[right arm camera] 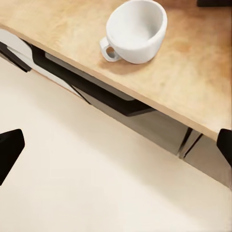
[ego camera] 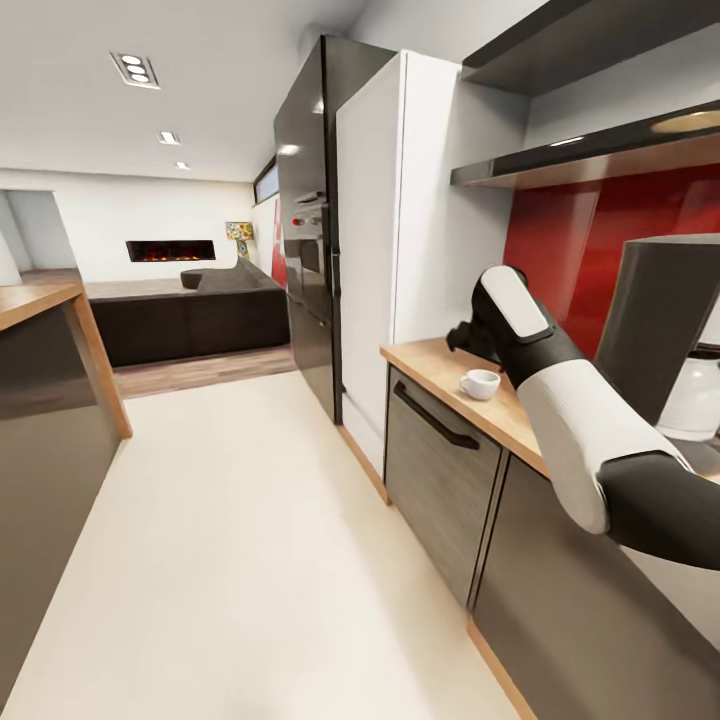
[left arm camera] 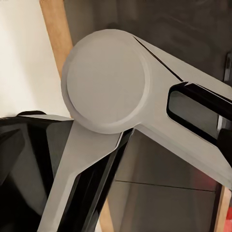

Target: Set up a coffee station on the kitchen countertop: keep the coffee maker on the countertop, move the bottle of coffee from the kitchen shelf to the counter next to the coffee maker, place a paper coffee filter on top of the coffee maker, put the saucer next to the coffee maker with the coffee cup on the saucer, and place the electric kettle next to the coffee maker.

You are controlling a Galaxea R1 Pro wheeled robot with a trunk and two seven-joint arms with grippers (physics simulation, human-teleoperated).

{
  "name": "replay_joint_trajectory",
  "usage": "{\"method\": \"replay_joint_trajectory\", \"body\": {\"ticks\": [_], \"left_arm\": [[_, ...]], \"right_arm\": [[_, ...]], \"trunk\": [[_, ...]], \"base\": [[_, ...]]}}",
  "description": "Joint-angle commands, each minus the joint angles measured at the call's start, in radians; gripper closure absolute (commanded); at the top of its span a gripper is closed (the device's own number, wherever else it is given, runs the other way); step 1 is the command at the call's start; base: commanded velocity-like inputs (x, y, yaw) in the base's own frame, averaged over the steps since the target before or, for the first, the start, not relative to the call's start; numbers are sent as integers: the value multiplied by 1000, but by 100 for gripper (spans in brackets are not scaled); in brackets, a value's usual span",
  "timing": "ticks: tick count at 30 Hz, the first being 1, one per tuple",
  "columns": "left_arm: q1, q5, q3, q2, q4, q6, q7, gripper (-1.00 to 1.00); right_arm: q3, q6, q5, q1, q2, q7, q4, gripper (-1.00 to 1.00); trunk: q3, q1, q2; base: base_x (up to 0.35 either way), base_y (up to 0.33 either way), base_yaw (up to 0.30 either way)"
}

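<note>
The coffee cup (ego camera: 480, 383) (right arm camera: 135, 31), small and white with a loop handle, stands upright on the bare wood of the kitchen countertop (ego camera: 425, 360) (right arm camera: 193, 87) near its front edge. My right gripper (ego camera: 466, 338) (right arm camera: 116, 147) hovers at the counter's end just beyond the cup, open, with nothing between its widely spread fingertips (right arm camera: 9, 150). The coffee maker (ego camera: 665, 320) rises at the right edge, its pale carafe part (ego camera: 697, 398) partly behind my right arm. The kitchen shelf (ego camera: 590, 152) runs above the red splashback.
A tall white cabinet (ego camera: 400, 230) and a black oven tower (ego camera: 308, 260) close off the counter's far end. Grey fronts with a black handle (ego camera: 435, 418) lie below the worktop. A wooden-topped island (ego camera: 40, 300) stands left, with pale open floor (ego camera: 250, 520) between.
</note>
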Motion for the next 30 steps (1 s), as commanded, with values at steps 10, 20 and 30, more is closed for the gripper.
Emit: {"method": "replay_joint_trajectory", "body": {"ticks": [10, 20, 30], "left_arm": [[0, 8, -8, 0, -1, 3, -2, -100], [0, 7, -7, 1, -1, 3, -2, -100], [0, 7, -8, 2, -2, 3, -2, -100]], "right_arm": [[2, 5, 0, 0, -7, -26, 20, -100], [-1, 2, 0, 1, -27, -27, 26, -100], [1, -65, 1, 1, -57, -25, 106, -100]], "trunk": [[-1, 0, -1], [-1, 0, -1], [-1, 0, -1]], "base": [[111, 0, 0], [95, 0, 0], [129, 0, 0]]}}
